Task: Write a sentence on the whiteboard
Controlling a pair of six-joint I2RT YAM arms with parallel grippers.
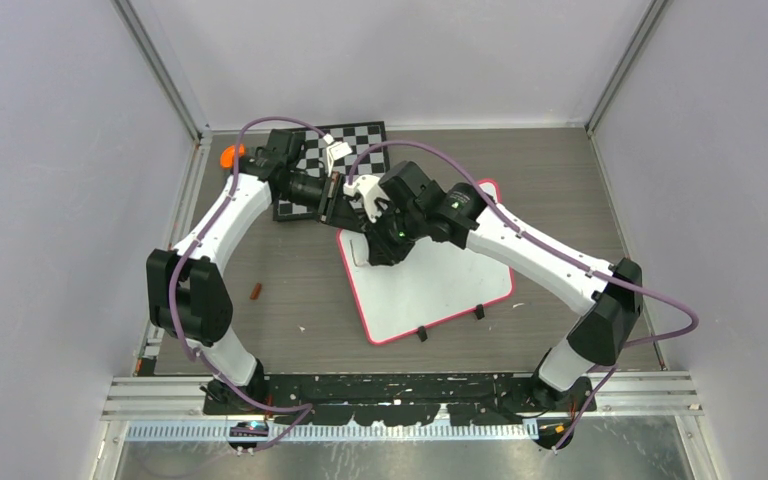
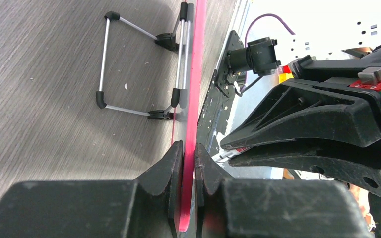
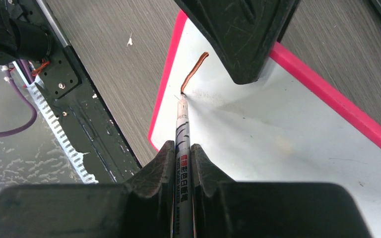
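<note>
The whiteboard (image 1: 430, 285), white with a pink-red rim, lies in the middle of the table. My left gripper (image 1: 338, 205) is shut on its far left rim; the left wrist view shows both pads clamping the pink edge (image 2: 188, 158). My right gripper (image 1: 375, 245) is shut on a slim white marker (image 3: 182, 124), whose tip touches the board (image 3: 278, 129) near that corner. Of the sentence, only one short reddish-brown stroke (image 3: 193, 72) shows, running from the tip toward the left gripper's black finger (image 3: 243, 34). No letters can be read.
A black-and-white checkered board (image 1: 355, 140) lies behind the arms, with an orange object (image 1: 230, 155) to its left. A small brown piece (image 1: 254, 291) lies on the table at left. A wire stand (image 2: 129, 64) is clipped to the board's rim. Walls enclose the table.
</note>
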